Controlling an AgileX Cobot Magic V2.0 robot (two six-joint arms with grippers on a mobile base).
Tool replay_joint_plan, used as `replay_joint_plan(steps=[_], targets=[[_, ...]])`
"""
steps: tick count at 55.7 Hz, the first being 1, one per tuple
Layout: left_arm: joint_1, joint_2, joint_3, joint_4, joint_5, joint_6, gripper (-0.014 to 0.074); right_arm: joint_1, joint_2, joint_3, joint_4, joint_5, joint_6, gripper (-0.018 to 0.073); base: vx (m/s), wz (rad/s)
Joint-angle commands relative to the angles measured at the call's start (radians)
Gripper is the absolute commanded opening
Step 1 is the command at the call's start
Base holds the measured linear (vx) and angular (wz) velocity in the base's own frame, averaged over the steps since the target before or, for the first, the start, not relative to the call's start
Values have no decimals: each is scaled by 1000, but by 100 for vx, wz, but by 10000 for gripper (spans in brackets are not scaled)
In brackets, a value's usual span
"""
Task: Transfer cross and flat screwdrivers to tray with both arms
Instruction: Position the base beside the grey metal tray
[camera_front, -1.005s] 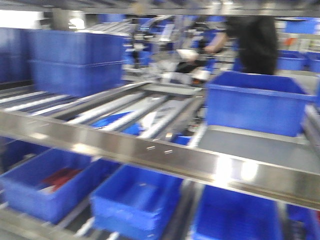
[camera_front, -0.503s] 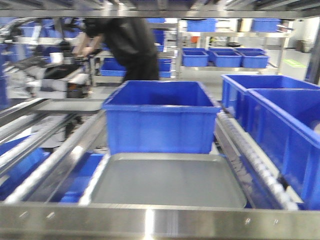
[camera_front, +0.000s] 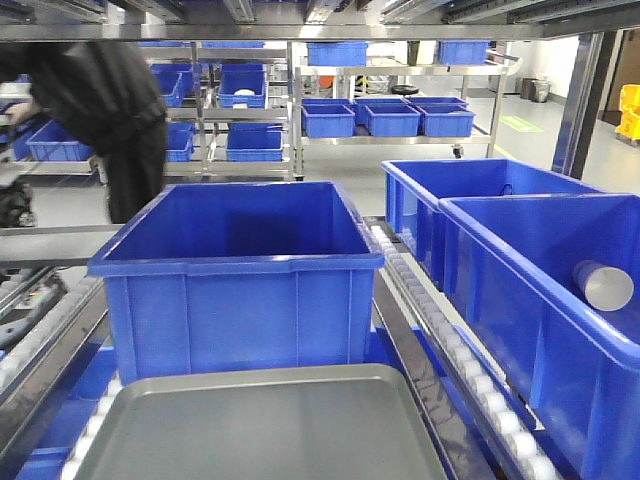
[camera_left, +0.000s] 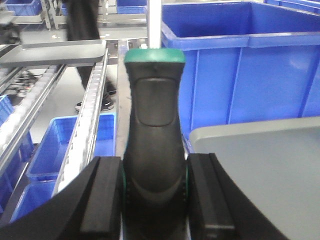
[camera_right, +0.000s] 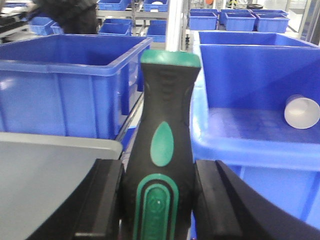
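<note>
Left pincer (camera_left: 156, 200): pinches the first screwdriver (camera_left: 154, 115) by its handle, with a black pad pressed against each side. The handle is black with a green end cap and points away from the wrist. Its shaft is visible, but its tip is out of view.

Right pincer (camera_right: 159, 200): pinches the second screwdriver (camera_right: 167, 110) in the same manner. This handle is black with a green oval inset and a green cap. Its tip type cannot be determined.

Tray (camera_front: 260, 430): grey, shallow, lying flat on the roller lane (camera_front: 440, 330) at its near edge. The tray sits just in front of the large blue bin (camera_front: 235, 280). In the left wrist view, the tray's corner (camera_left: 260, 170) lies right of the held handle. In the right wrist view, the tray (camera_right: 45, 170) lies left of it.

Right-hand bin (camera_front: 520, 300): contains a white cylinder (camera_front: 603, 285).

A person (camera_front: 110, 110) in black stands behind the rack at the far left.
</note>
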Motion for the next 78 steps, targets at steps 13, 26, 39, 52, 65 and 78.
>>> replay_joint_plan(steps=[13, 26, 39, 52, 65, 78], targets=[[0, 0, -28, -12, -88, -5, -3, -1, -1, -31, -4, -92, -4, -8, 5, 0], [0, 0, -28, -12, -88, -5, -3, -1, -1, -31, -5, -117, -5, -8, 0, 0], [0, 0, -28, -12, -88, -5, -3, -1, -1, -31, -5, -164, -5, -8, 0, 0], [0, 0, -28, -12, -88, -5, -3, -1, -1, -31, -5, -212, -4, -8, 0, 0], [0, 0, -28, -14, -69, -11, -3, -1, 7, -31, 60, -207, 0, -8, 0, 0], [0, 0, -28, -15, -47, -14, -3, 0, 225, -151, 259, 32, -103, -8, 0, 0]])
